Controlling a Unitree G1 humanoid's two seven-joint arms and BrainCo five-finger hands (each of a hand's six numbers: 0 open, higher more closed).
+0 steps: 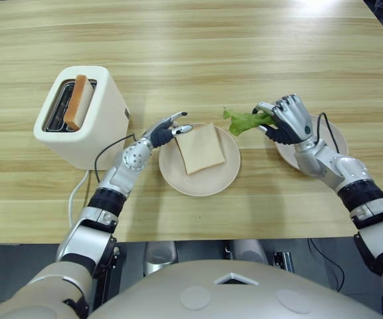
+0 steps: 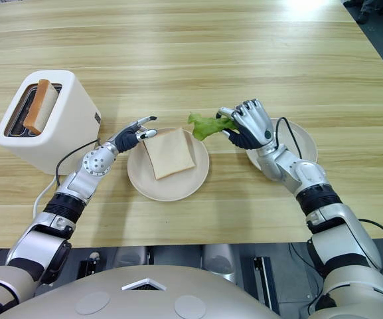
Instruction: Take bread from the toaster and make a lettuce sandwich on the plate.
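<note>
We see the right hand (image 1: pixel 289 119) gripping the lettuce (image 1: pixel 243 121) at the right rim of the plate (image 1: pixel 198 189), so the bread slice (image 1: pixel 200 147) on it lies to the left, while the left hand (image 1: pixel 166 129), mostly closed, is at the opposite rim.

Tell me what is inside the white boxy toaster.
One brown-crusted slice of bread stands in the right slot of the white boxy toaster, with its top sticking out. The left slot looks dark and empty near its opening. Its depths and the slice's lower part are hidden by the toaster's walls.

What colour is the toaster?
The toaster is cream white; it shows best in the left eye view.
</note>
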